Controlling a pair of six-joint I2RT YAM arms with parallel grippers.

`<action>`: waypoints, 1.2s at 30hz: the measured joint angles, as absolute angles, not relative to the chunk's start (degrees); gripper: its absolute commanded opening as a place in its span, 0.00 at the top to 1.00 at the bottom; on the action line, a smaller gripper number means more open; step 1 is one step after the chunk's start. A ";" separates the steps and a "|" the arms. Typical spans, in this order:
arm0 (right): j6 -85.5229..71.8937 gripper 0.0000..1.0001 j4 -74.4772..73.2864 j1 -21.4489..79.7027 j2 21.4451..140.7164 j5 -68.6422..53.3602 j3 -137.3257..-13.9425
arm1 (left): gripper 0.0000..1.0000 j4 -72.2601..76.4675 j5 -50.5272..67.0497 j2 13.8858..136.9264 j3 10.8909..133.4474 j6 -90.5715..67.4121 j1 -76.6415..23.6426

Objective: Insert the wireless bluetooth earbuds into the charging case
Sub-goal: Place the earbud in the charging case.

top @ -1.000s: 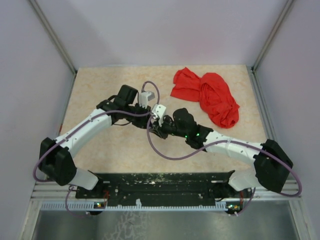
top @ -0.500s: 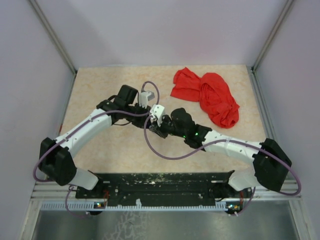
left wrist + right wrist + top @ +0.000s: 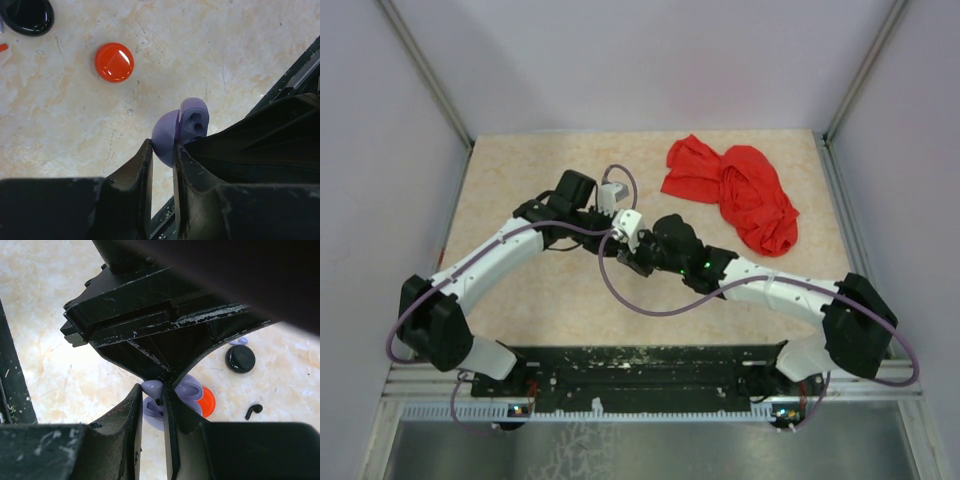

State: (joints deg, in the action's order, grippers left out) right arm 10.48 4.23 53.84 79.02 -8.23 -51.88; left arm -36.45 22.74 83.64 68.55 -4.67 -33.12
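Left wrist: left gripper [image 3: 161, 146] clamped on lavender shell [image 3: 167, 136]. Right wrist alone shows right gripper [image 3: 151, 391] pinching a lavender earbud, plus 2 earbuds [image 3: 253, 411] near black case [image 3: 240, 358].

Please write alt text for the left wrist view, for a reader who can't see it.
The left pincer, fingers nearly together, pinches the edge of a lavender piece over a beige marbled table. A red disc lies beyond it, and the glossy black charging case is cut off at the top-left corner.
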 measured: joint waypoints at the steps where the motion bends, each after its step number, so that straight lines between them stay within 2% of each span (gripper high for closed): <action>1: 10.48 0.85 4.19 53.95 79.05 -7.92 -51.90 | 1.00 -36.47 22.72 83.64 68.55 -4.67 -33.12; 28: 12.95 0.83 1.41 55.99 81.12 -1.83 -54.41 | 1.00 -36.34 21.47 83.61 68.53 -3.99 -33.01; 36: 13.06 0.75 0.82 56.10 81.60 -1.80 -54.41 | 1.00 -36.34 21.30 83.61 68.16 -3.92 -33.01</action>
State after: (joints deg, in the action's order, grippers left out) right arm 13.06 0.82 56.10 81.60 -1.80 -54.41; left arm -36.34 21.30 83.61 68.16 -3.92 -33.01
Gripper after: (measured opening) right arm 0.214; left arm 0.243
